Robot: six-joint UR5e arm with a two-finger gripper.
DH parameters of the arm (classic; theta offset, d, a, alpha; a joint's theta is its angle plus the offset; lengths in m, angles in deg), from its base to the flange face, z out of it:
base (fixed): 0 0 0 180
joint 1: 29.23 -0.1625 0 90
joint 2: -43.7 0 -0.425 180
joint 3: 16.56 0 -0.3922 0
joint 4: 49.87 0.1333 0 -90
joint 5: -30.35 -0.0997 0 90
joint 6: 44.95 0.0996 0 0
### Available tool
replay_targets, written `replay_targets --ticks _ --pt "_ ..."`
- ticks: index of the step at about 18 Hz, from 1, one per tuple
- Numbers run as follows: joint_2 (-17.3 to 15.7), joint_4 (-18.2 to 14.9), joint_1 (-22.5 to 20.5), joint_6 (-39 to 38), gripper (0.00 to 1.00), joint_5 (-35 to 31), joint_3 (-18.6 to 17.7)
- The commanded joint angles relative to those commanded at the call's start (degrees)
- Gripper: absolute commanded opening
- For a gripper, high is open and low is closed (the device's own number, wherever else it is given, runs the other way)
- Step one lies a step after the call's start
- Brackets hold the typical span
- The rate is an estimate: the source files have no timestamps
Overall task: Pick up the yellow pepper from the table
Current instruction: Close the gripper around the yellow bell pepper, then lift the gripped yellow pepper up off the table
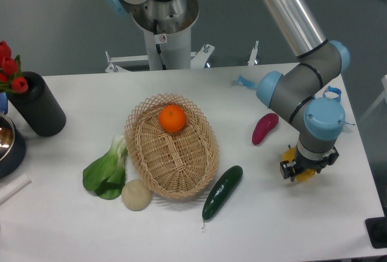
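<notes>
The yellow pepper point(305, 175) lies on the white table point(272, 225) near the right edge. It is mostly hidden under my gripper point(304, 168); only yellow slivers show at the gripper's left and lower sides. The gripper points straight down onto the pepper, with its dark finger parts on either side of it. The wrist hides the fingertips, so I cannot tell whether they are closed on the pepper.
A magenta oblong vegetable point(264, 128) lies just up-left of the gripper. A dark green cucumber point(222, 192) lies to the left. A wicker basket point(139, 153) holds an orange point(172, 118). Bok choy point(107, 170), a beige round item point(136, 195), a black vase point(37, 104) and a bowl point(6, 144) are at the left.
</notes>
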Motion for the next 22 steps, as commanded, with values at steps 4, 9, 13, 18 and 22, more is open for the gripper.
replay_targets --ticks 4,9,13,18,22 --pt "-0.4 0.0 0.0 -0.1 0.32 0.1 0.3" --pt "-1.2 0.0 -0.2 0.6 0.31 0.4 2.3" --pt "-1.8 -0.2 -0.4 3.9 0.25 0.7 4.4" --pt "-2.6 -0.9 -0.8 5.5 0.25 1.7 8.3" --pt "-3.3 -1.9 -1.5 14.8 0.25 1.8 8.8"
